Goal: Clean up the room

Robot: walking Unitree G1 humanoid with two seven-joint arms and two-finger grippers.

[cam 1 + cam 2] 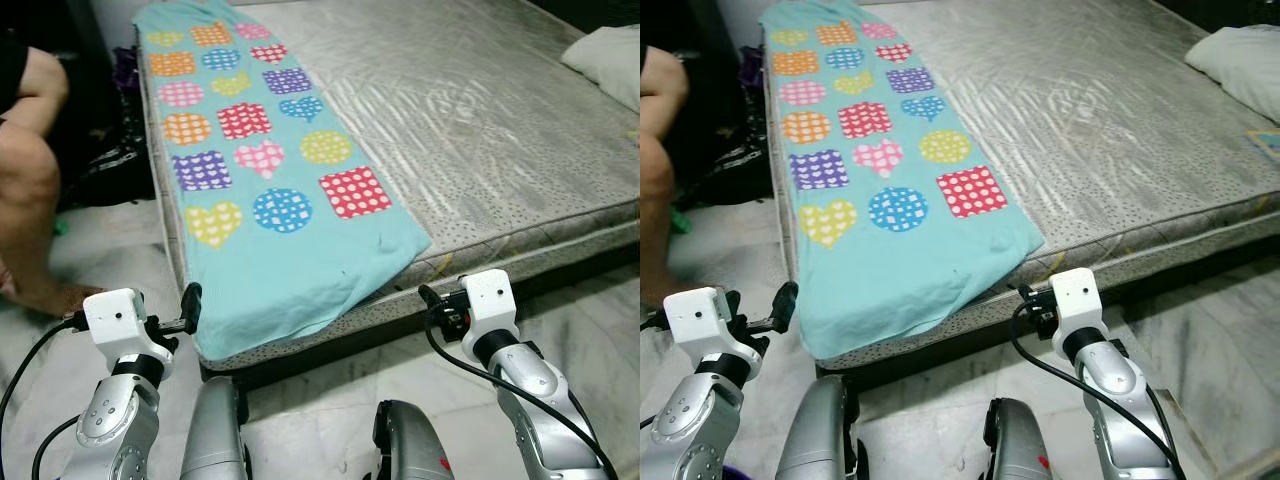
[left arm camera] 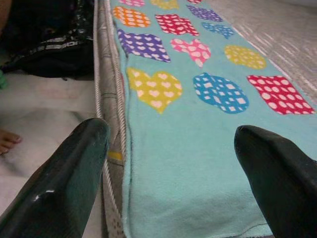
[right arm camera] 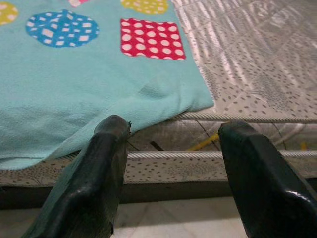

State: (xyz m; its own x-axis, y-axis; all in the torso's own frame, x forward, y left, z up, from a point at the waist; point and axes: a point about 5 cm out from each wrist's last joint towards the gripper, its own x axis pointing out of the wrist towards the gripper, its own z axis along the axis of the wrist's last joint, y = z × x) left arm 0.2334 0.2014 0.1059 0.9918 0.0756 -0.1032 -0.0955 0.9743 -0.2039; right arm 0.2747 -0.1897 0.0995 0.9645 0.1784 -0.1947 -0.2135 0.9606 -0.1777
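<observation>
Along the mattress (image 1: 480,110) near-left edge lies one turquoise blanket (image 1: 290,250), its corner hanging over the side. Your left gripper (image 2: 171,163) is spread, held short of that overhang; your right gripper (image 3: 173,168) is spread too, facing the mattress rim by the blanket's other corner. Bare marble floor (image 1: 330,385) lies in front. One pillow (image 1: 610,60) is cut off at right. A person's leg (image 1: 30,190) stands left, beside dark bags (image 1: 120,160) hard to make out.

Both arms raised forward, left gripper (image 2: 171,163) and right gripper (image 3: 173,163) spread wide.
</observation>
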